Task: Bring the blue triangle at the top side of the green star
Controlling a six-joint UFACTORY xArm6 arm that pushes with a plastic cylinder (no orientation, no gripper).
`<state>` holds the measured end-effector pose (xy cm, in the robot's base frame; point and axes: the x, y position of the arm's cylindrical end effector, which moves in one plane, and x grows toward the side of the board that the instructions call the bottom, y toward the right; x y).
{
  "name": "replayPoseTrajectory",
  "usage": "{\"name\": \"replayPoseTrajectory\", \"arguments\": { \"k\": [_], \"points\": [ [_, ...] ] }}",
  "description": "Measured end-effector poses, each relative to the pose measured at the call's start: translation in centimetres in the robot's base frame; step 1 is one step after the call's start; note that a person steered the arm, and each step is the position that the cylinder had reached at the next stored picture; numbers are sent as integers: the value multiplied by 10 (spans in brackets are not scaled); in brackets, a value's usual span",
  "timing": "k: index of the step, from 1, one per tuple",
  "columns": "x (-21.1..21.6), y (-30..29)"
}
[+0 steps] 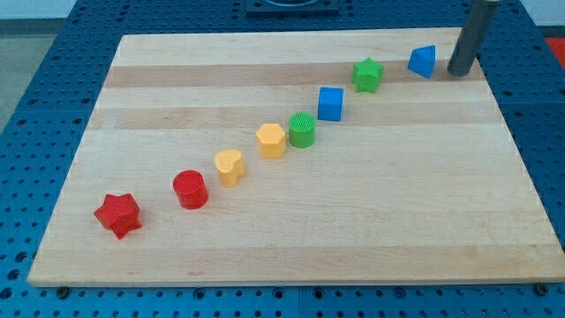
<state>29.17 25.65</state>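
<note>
The blue triangle lies near the board's top right. The green star sits just to its left and slightly lower, a small gap between them. My tip stands on the board just right of the blue triangle, close to it but apart; the dark rod rises from it out of the view's top edge.
A diagonal row of blocks runs down to the view's lower left: a blue cube, a green cylinder, a yellow hexagon, a yellow heart, a red cylinder, a red star. The wooden board lies on a blue perforated table.
</note>
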Motion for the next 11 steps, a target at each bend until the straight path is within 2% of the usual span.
{"name": "replayPoseTrajectory", "arguments": {
  "k": [3,8,11],
  "points": [
    [-5,-3],
    [-5,-50],
    [-5,-127]
  ]
}}
